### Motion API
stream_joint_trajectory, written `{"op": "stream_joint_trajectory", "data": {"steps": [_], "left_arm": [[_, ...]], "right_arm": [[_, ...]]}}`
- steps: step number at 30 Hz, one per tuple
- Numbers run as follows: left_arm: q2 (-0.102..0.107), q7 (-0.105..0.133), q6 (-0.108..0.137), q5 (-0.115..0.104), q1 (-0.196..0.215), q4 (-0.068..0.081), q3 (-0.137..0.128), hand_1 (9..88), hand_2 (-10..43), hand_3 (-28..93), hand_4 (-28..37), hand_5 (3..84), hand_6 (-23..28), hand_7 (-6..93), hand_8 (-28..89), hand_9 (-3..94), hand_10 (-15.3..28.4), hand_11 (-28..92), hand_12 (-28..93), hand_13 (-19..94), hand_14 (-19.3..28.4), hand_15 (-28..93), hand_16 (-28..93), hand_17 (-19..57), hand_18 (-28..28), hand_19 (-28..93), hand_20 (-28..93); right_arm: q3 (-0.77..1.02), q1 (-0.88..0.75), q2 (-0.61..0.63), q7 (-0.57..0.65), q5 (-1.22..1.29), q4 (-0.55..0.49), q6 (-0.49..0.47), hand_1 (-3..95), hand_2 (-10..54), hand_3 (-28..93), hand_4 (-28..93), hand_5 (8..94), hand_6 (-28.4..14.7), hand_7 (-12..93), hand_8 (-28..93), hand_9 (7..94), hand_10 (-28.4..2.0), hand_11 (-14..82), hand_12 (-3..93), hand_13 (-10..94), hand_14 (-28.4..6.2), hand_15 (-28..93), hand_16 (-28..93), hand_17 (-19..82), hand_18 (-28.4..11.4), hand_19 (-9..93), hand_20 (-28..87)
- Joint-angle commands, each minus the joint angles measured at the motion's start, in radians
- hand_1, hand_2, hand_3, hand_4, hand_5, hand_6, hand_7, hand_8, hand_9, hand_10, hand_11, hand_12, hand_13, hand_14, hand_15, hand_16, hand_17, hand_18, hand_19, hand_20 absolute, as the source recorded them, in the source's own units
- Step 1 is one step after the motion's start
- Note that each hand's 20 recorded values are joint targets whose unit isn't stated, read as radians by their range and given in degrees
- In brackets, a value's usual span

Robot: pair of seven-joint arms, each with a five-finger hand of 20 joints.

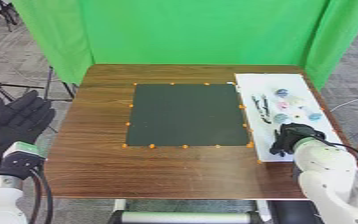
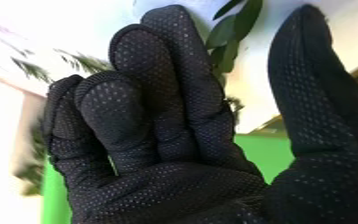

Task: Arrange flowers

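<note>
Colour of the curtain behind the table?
Plain bright green curtain, best seen in the head view.

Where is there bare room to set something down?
The dark mat is bare, as is the table's wood between the mat and the left and near edges. The white board is crowded: flowers sit beside dark sprigs, with the right hand over its near part.

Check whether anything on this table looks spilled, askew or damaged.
Nothing stands out. In the head view, the flowers lie on the white board, the dark mat lies flat beside it, and the right robot hand is over the board's near end.
</note>
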Motion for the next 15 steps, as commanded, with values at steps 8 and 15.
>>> {"op": "stream_joint_trajectory", "data": {"steps": [8,15], "left_arm": [[0.001,-0.009,0.006,-0.005,0.005,0.003,0.004,30.5,17.8,72,-27.9,44.9,7.8,40.5,-17,37.7,15.2,46,16,25,14.4,63,-8,-5.2,14.3,45,20],[0.004,0.001,0.012,-0.009,0.004,0.004,-0.001,30.5,17.8,72,-27.8,44.9,7.9,40.4,-17,37.7,15.2,46,16,25,14.3,63,-8,-5.2,14.3,45,19]], "right_arm": [[-0.093,-0.073,-0.032,-0.043,0.025,0.129,0.005,51.7,-9.5,67,-27,72.5,-0.2,46,16,78.7,-11.6,40.1,45.8,70,-12.1,70,36,37,-23.7,84,37],[-0.040,-0.131,-0.021,-0.010,-0.014,0.077,0.196,50.1,-9.5,74,-22,73.5,-0.6,48,19,83.0,-9.3,33.5,52.4,74,-10.1,68,36,40,-23.9,86,36]]}}
